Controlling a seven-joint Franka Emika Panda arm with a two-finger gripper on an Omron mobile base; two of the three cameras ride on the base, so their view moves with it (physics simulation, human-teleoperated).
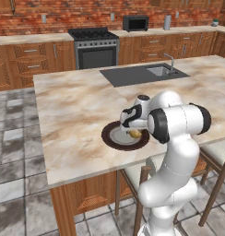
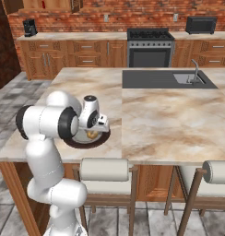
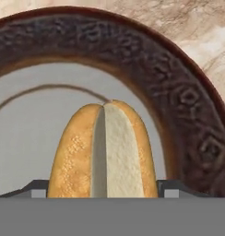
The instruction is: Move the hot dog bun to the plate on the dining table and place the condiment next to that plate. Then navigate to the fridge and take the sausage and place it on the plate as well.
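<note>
Bun over the plate, fingers either side of it

The gripper (image 3: 103, 189) sits low above the plate (image 1: 113, 140) on the dining table (image 1: 77, 110), and the hot dog bun (image 3: 103, 152) stands right between the two dark finger tips (image 3: 172, 188), split facing the hand camera, golden crust on the left and pale crumb on the right. The jaws look closed against the bun's flanks, holding it. From the left base camera the bun's tan end peeks out under the white wrist, over the plate's grey centre. The plate lies near the table's front edge, well apart from the dark sink (image 1: 133, 76). A padded stool (image 2: 104, 169) is tucked under the table edge beside the arm.
</note>
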